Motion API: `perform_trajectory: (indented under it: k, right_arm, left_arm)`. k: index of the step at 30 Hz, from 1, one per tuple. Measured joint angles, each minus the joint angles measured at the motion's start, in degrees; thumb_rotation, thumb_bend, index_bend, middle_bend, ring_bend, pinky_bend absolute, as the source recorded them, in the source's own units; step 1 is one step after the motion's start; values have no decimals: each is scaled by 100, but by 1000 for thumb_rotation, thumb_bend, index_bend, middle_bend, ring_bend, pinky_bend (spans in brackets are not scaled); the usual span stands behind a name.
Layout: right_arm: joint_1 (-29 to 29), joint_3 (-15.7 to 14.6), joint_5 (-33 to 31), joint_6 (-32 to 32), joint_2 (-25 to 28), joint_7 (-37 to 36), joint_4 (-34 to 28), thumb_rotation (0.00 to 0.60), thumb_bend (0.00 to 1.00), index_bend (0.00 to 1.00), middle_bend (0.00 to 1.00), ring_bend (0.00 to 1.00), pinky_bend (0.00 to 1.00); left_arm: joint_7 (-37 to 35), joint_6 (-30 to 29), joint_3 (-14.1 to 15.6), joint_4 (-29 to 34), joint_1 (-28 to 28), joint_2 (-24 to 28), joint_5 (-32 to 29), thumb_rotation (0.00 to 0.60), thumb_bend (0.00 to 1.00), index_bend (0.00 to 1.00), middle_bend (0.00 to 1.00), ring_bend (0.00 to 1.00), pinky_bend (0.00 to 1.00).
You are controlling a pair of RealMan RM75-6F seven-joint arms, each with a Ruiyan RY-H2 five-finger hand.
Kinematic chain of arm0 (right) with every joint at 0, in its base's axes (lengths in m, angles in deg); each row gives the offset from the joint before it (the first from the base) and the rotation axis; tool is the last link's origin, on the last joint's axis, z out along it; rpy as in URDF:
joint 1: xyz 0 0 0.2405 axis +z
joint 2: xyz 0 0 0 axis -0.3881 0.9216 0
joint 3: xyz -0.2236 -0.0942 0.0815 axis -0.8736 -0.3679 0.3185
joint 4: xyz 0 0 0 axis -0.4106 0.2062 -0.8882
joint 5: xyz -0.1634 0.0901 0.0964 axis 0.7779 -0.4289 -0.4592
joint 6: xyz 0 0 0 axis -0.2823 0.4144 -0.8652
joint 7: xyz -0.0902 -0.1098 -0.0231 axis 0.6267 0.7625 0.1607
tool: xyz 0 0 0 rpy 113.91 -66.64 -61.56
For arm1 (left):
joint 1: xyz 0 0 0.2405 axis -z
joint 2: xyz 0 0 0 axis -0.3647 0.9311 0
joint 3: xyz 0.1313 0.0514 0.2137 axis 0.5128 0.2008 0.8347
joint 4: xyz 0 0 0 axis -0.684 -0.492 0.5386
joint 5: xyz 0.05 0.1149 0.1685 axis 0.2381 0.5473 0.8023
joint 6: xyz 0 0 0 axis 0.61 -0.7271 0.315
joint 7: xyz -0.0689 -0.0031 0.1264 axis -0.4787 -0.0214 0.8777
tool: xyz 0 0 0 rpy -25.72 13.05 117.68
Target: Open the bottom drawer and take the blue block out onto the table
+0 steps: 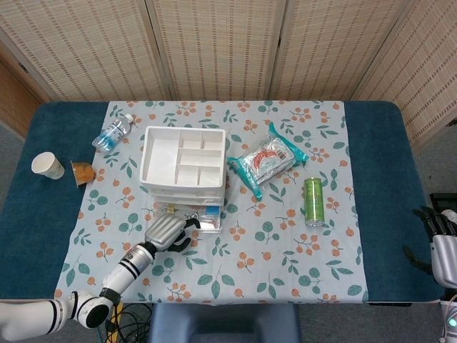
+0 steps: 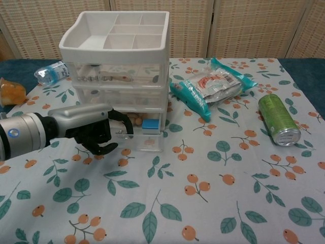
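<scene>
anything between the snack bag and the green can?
Nothing: only bare floral tablecloth separates the snack bag from the green can. It shows best in the head view.

The left hand (image 2: 99, 133) is showing a silver-grey back shell with black fingers (image 1: 187, 226), joining a white forearm ringed in black bands (a chrome cuff is gleaming at the wrist). Beyond the table's edge, the right hand (image 1: 437, 236) is showing black fingers above a pale grey casing.

Blue block (image 2: 149, 125) inside opened bottom drawer (image 2: 144, 144)
</scene>
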State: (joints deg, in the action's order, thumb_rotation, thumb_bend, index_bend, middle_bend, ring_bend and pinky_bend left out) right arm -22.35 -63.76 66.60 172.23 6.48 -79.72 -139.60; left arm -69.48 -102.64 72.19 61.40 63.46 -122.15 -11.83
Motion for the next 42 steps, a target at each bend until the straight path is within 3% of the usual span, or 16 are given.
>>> perform_trajectory:
  k: [32,37,42]
  right_arm:
    - [15,6,-6,-43,-48,-54,81,600,267,188,153,204,215]
    - [14,9,-16,-49,-55,-67,100,600,268,188,153,204,215]
    - [14,11,-26,-57,-58,-79,113,600,268,188,153,204,215]
  left_arm:
    - [40,-30,219,475,28,245,146,600,479,432,965,1000,1000]
    - [42,-21,237,506,35,274,156,600,479,417,965,1000,1000]
    - [12,-67,228,544,26,312,181,600,479,341,965,1000,1000]
